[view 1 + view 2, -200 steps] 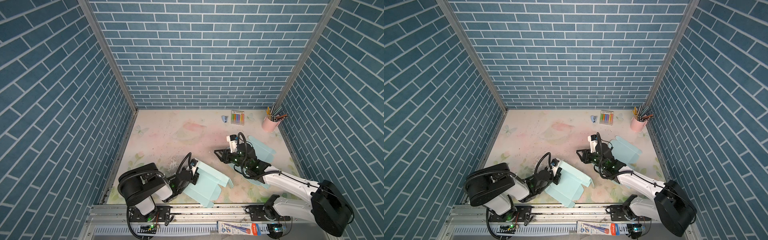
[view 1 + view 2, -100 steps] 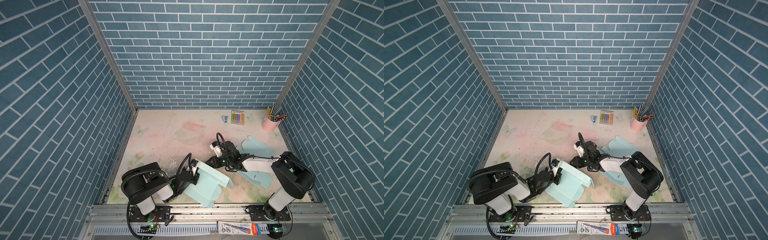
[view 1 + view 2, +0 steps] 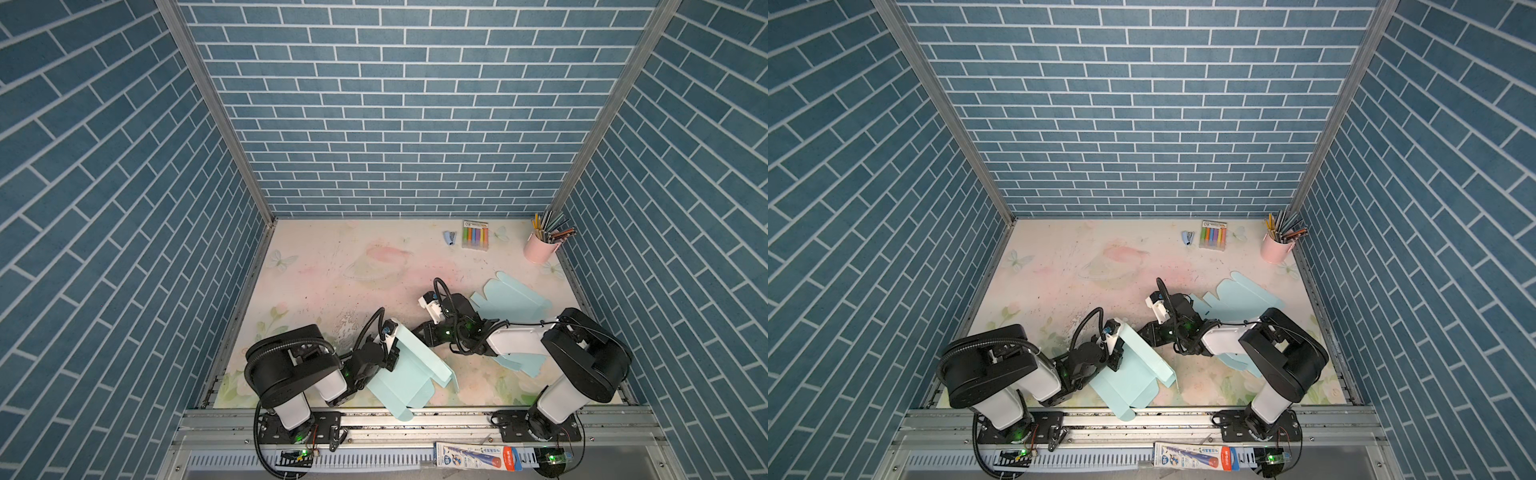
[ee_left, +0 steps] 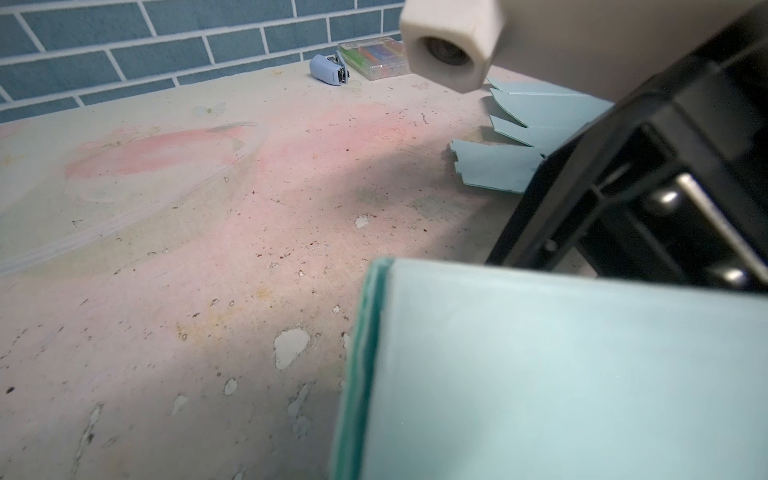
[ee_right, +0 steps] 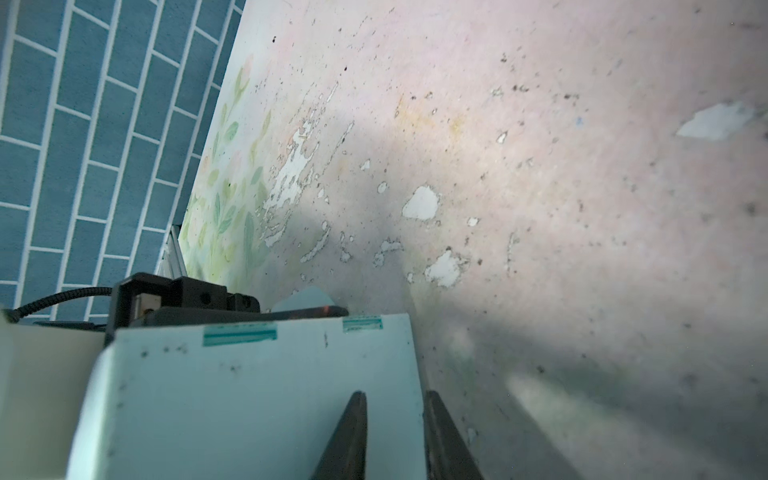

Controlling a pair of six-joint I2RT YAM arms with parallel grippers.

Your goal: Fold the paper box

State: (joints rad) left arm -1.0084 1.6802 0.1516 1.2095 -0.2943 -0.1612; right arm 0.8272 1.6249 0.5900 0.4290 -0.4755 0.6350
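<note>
Far-left table (image 3: pixel 332 266) open. Paper box (image 3: pixel 409 374) blocks near centre; flat blanks (image 3: pixel 515 297), pen cup (image 3: pixel 539 249), marker pack (image 3: pixel 474 235) crowd right.

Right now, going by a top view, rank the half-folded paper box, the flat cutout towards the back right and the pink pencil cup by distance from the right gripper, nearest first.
From the right gripper:
1. paper box, front centre, right at its fingertips.
2. flat cutout, right side, beyond the right arm.
3. pink pencil cup, far back-right corner.

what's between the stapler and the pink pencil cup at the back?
The clear pack of coloured markers, lying close beside the stapler; from the pack to the cup the stretch is bare. Shows in both top views.
</note>
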